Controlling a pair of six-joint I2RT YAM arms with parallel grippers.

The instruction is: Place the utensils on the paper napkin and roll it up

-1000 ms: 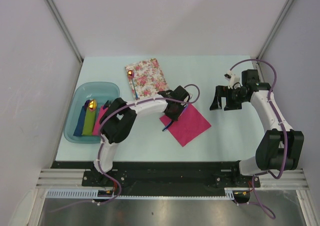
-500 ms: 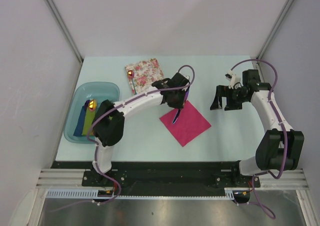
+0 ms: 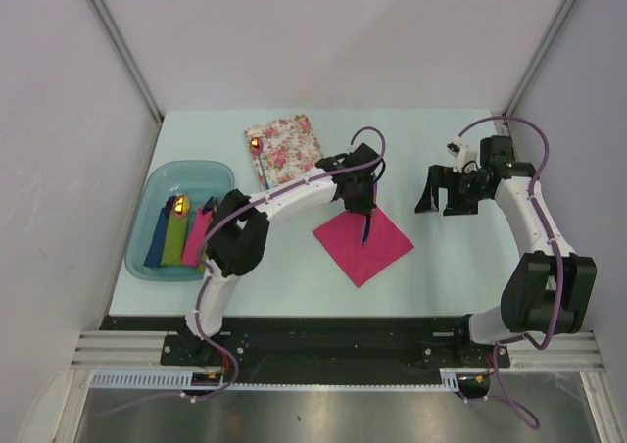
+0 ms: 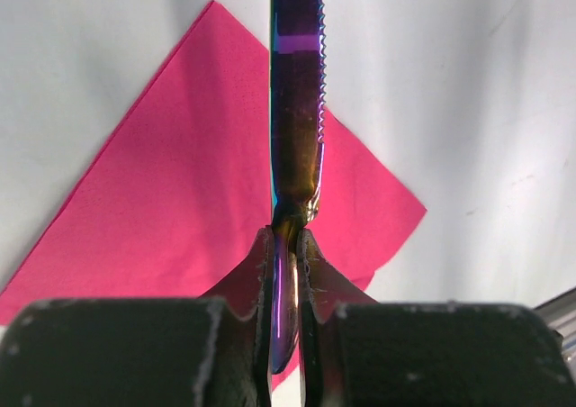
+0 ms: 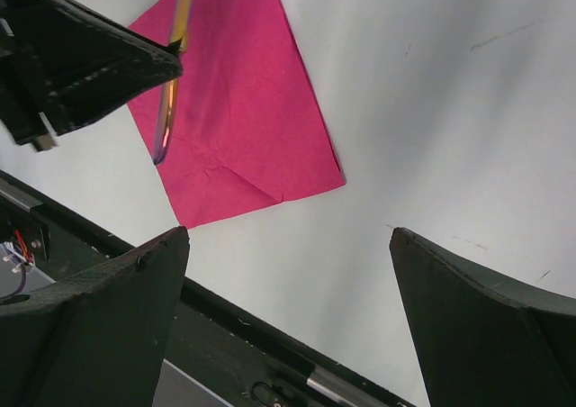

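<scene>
The left gripper (image 4: pixel 286 238), clenched on the knife (image 4: pixel 297 92), moved from the left corner of the paper napkin (image 4: pixel 180 200) to over its middle; right gripper (image 3: pixel 441 190) released, right of it.

The left arm (image 3: pixel 284 200) reaches out in a long bend from its base, wrist turned down. The left gripper (image 4: pixel 286 238) is pinched tight on the handle of a purple-blue utensil (image 4: pixel 297 110), which juts straight ahead of its fingertips. To that pincer's right, well apart, the right arm (image 3: pixel 534 229) arches up and curls inward. The right gripper (image 3: pixel 438 206) hangs tilted down toward the other pincer, jaws spread wide.
</scene>
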